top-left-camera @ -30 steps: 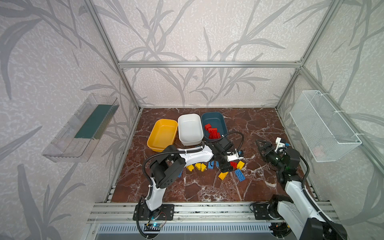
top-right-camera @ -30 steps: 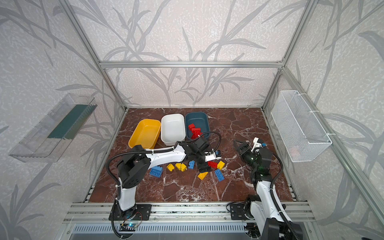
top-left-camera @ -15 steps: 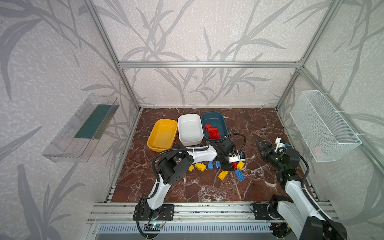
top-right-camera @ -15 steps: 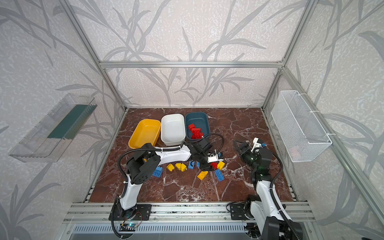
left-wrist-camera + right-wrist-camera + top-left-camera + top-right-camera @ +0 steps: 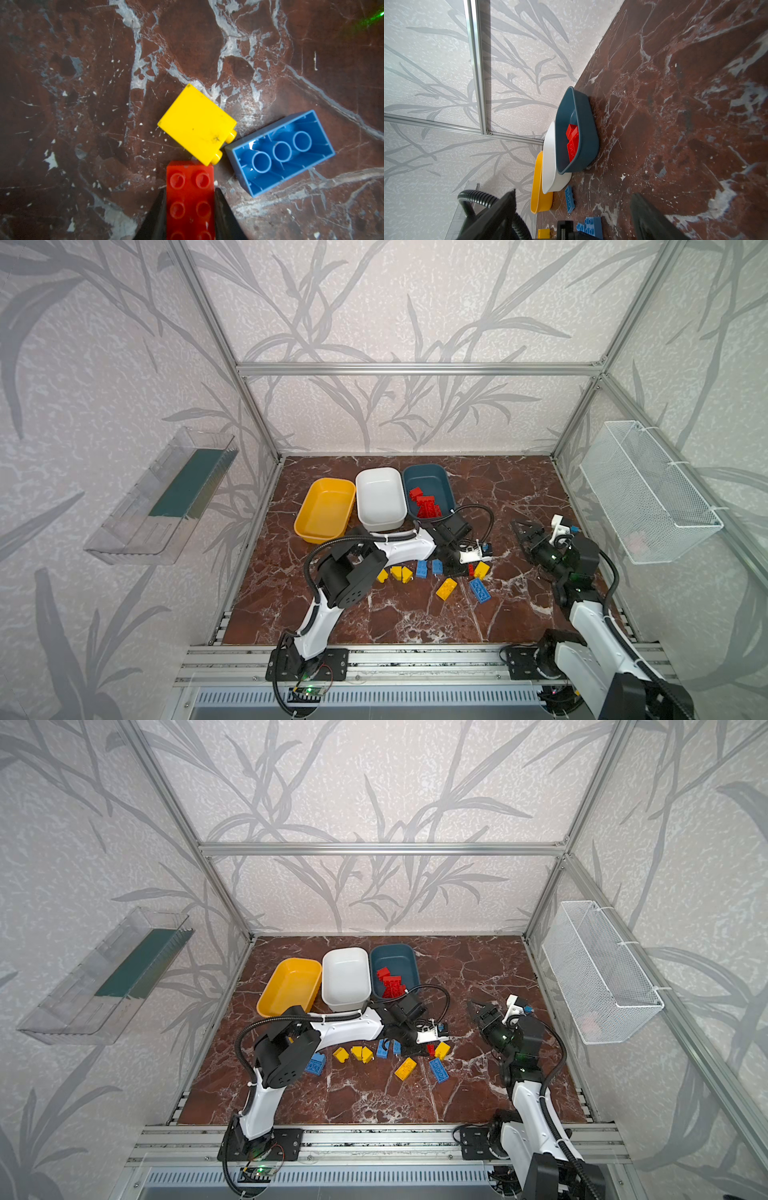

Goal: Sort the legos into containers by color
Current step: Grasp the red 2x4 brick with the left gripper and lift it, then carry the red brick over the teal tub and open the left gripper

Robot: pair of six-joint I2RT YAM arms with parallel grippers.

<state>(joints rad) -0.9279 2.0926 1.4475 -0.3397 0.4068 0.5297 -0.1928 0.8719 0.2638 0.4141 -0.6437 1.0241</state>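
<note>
Left gripper (image 5: 190, 190) closed on red studded plastic brick (image 5: 190, 205), resting on marble tabletop (image 5: 62, 83); right gripper (image 5: 525, 529) spread wide, empty. Hazard: yellow plastic brick (image 5: 197, 124) touched red's end, could snag during lift.

Bright, even, diffuse light; soft shadows.
The left wrist view darkens toward its corners, with a green flare (image 5: 374, 17) at one edge; the fingers (image 5: 496, 216) in the right wrist view blur.
</note>
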